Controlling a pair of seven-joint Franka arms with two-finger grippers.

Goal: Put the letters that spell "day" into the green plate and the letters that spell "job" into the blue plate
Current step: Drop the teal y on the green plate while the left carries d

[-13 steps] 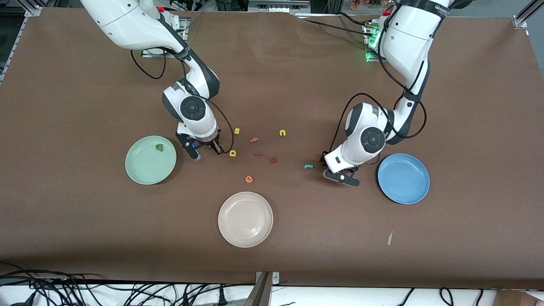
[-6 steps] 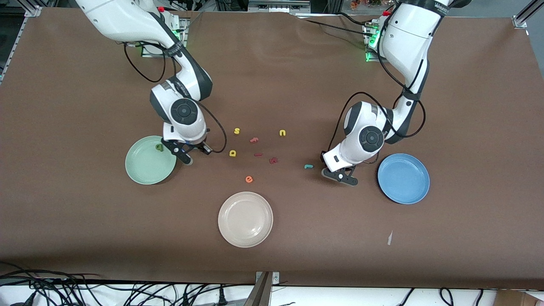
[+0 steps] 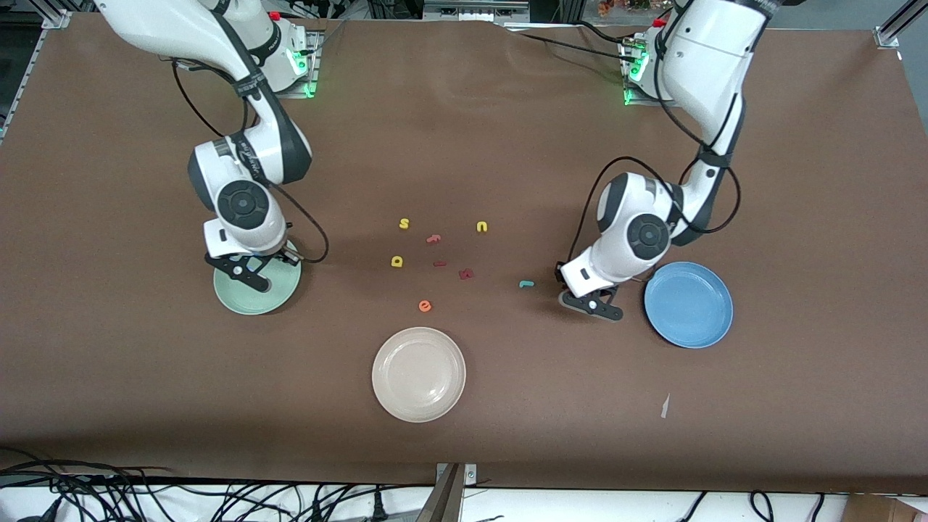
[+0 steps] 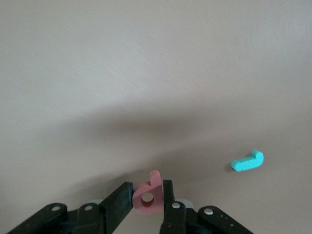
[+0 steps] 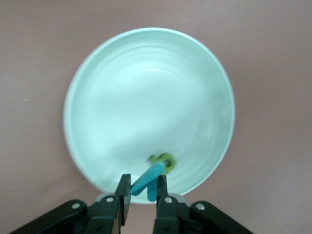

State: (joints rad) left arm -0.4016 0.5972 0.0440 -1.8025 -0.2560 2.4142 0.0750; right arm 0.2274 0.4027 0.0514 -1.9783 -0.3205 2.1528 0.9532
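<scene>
Table (image 3: 464,109): brown, letters scattered mid-table.
Right gripper (image 5: 142,191): moved over green plate (image 5: 146,63), pinching teal y (image 5: 146,181); release next.
Left gripper (image 4: 147,197): just clamped salmon b (image 4: 147,197), bound for blue plate (image 3: 689,304).

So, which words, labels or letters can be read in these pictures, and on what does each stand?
"s": yellow foam letter on the table.
"D": yellow foam letter on the table.
"e": orange foam letter on the table.
No printed labels or brands are readable; other foam letters too small to tell.

Foam letters lying on the brown surface (image 3: 507,145), yellow "s" (image 3: 404,223), yellow "u" (image 3: 482,227), yellow "D", orange "e" (image 3: 425,306), no other readable text
</scene>
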